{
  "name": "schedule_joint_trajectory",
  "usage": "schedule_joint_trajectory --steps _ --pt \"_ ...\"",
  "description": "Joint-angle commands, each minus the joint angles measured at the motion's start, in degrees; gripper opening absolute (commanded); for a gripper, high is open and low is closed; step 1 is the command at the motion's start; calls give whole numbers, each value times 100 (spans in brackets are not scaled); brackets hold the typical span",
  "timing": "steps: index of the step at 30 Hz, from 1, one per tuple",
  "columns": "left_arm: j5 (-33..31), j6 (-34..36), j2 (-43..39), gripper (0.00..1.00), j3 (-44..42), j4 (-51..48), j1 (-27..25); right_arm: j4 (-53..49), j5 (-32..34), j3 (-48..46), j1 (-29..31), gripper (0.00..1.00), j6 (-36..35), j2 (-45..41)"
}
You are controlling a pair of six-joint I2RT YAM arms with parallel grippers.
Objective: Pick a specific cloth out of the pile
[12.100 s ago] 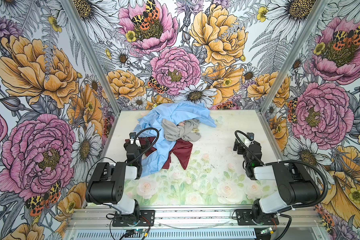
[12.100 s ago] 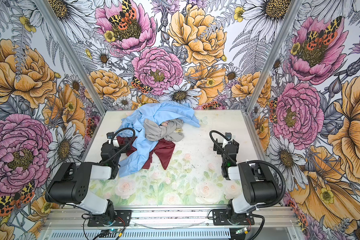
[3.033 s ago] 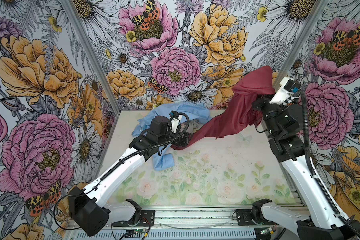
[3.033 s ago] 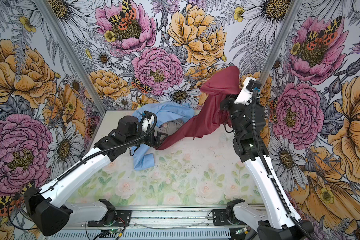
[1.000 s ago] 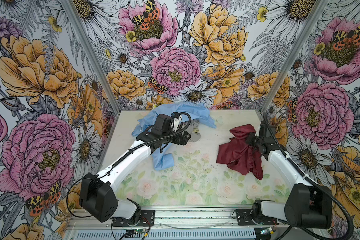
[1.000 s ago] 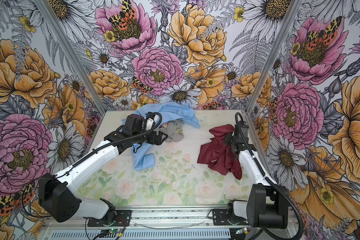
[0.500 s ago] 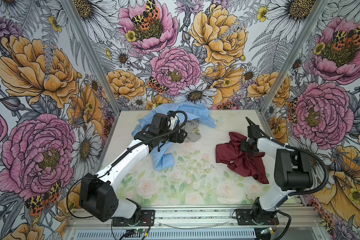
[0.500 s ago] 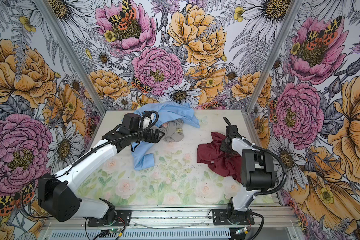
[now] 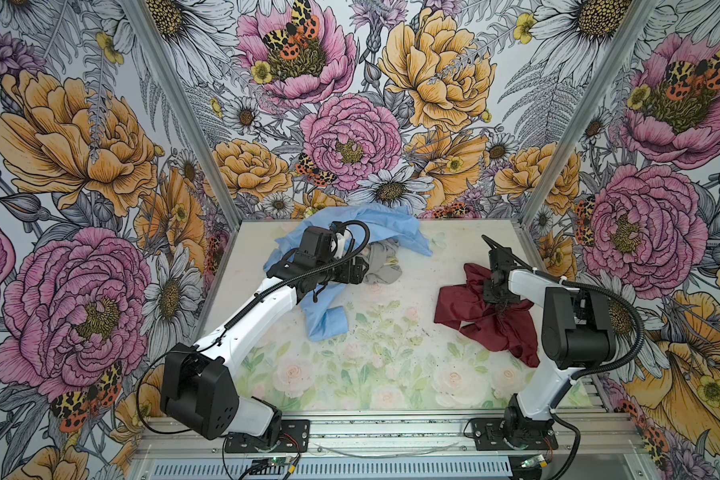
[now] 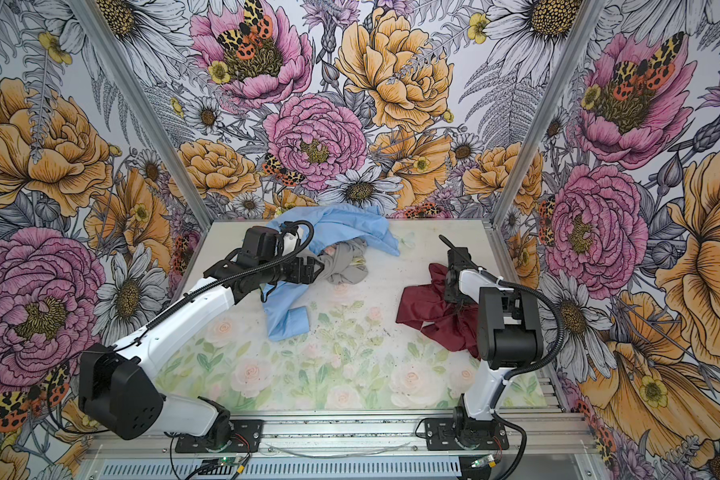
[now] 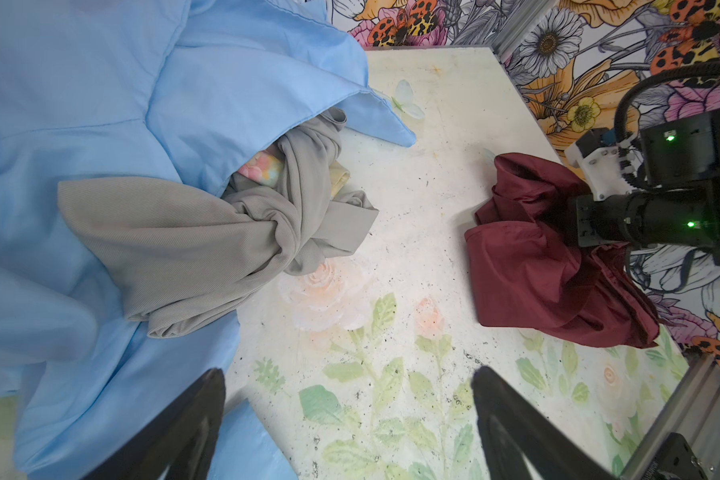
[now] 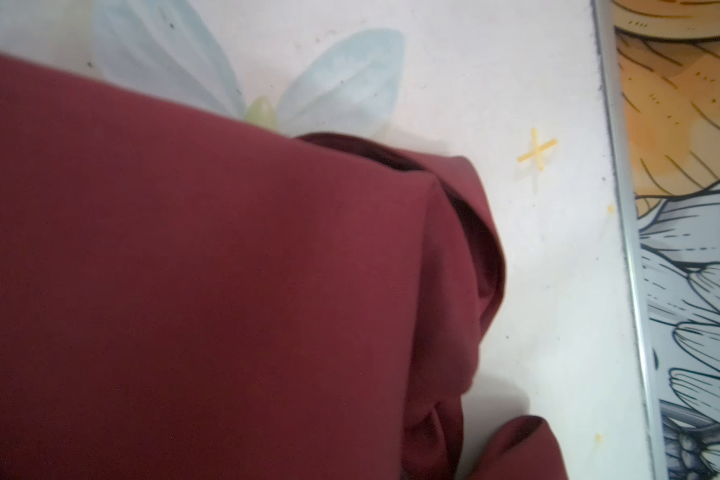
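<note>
Maroon cloth point(image 9: 470, 309) crumpled on bench point(image 9: 391, 374), right side, well apart from pile point(image 9: 375, 226) at back left. Right end effector point(image 9: 499, 300) closed on bunched fold of maroon cloth. Left end effector point(image 10: 314, 268) wide open, just beside grey cloth point(image 9: 385, 268) in pile.

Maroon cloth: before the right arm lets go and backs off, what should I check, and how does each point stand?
1. Maroon cloth apart from the pile: ok, bare table lies between them.
2. Cloth down on the table: ok, it lies crumpled there.
3. Right gripper released: not ok, it is shut on the cloth, with folds bunched round it.
4. Left gripper empty: ok, jaws wide apart, beside the grey cloth.
5. Fabric snagged on the right gripper: cannot tell, its tip is buried in folds.
</note>
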Motion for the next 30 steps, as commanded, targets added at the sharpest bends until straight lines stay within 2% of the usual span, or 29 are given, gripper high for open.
schedule_joint_trajectory --steps 1,7,8,15,26,28,30 --pt "-190 31 86 94 -88 150 51 19 515 -65 -103 0 -59 12" --pt "-185 36 104 94 -95 154 60 146 473 -173 -236 0 -33 -248" --pt "-191 35 95 94 -99 151 69 168 417 -196 -235 3 -32 -300" --pt "-207 35 7 94 -144 152 58 323 -523 -289 -205 39 115 -1045" --pt "-275 30 -261 97 -278 365 30 263 -1180 -211 -51 94 438 -2445" --pt "-341 46 -334 97 -316 404 30 236 -1239 -190 -38 99 442 -2648" --pt "-417 65 -440 99 -398 504 29 240 -1292 -167 -15 99 425 -2881"
